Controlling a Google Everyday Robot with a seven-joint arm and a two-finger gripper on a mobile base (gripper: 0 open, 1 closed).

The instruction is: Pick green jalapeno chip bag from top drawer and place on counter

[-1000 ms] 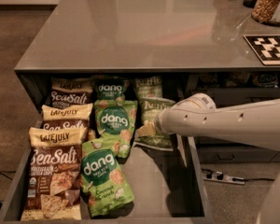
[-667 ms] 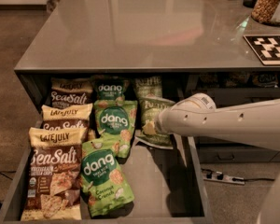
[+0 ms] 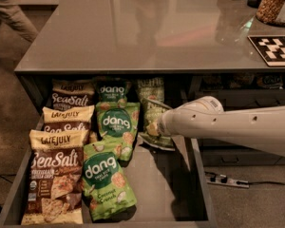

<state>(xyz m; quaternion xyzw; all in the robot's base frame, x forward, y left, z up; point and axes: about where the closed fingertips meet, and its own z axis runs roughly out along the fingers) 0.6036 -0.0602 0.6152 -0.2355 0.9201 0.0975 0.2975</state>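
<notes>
Jaws down in the drawer (image 3: 180,194), at the pale green chip bag (image 3: 152,110).
Nearest me, a dang bag (image 3: 107,184) reads "Coconut Crunch" and a Late July bag (image 3: 52,184) reads "Sea Salt". Behind them, at the drawer's back right, lies the chip bag, its print unreadable. My arm (image 3: 237,127) hides most of the jaws, but they are nearly shut and still closing. I judge the bag light, crinkly, slippery and easily crushed, so I'd pinch a seam gently. The tabletop (image 3: 133,32) lies beyond.

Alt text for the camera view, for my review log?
The robot's gripper is at the pale green chip bag in the back of the open drawer, beside dang bags and Sea Salt bags, under a grey counter.
</notes>
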